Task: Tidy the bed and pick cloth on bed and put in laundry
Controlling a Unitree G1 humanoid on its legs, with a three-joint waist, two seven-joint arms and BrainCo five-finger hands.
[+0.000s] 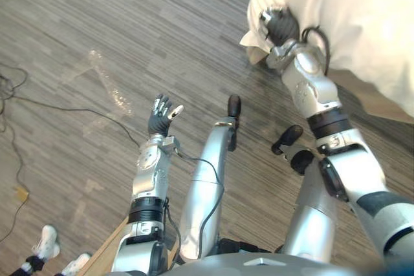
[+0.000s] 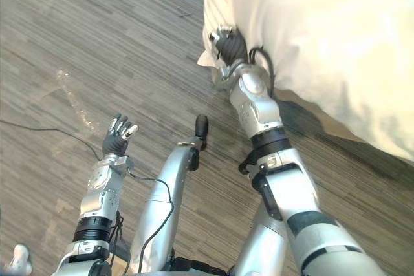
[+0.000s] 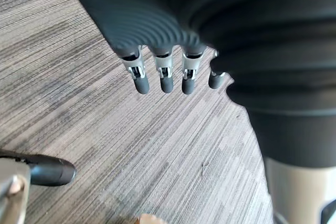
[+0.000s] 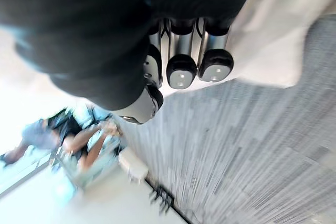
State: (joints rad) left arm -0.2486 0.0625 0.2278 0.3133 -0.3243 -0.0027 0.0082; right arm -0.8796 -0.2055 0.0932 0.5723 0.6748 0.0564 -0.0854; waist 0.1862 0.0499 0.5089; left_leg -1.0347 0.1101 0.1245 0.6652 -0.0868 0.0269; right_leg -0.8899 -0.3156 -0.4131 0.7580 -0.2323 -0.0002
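A cream bed sheet (image 1: 349,11) covers the bed at the upper right and hangs down toward the wooden floor. My right hand (image 1: 279,27) is at the sheet's lower corner, its fingers curled and pinching the cloth's edge. In the right wrist view the curled fingers (image 4: 181,72) lie against the pale cloth (image 4: 273,40). My left hand (image 1: 162,113) is held out over the bare floor at the lower left, open, with straight fingers (image 3: 163,77) and nothing in it.
A crumpled clear plastic film (image 1: 110,85) lies on the floor ahead of the left hand. A person's white shoes (image 1: 45,244) stand at the lower left beside a wooden edge (image 1: 103,256). A person (image 4: 79,135) shows far off in the right wrist view.
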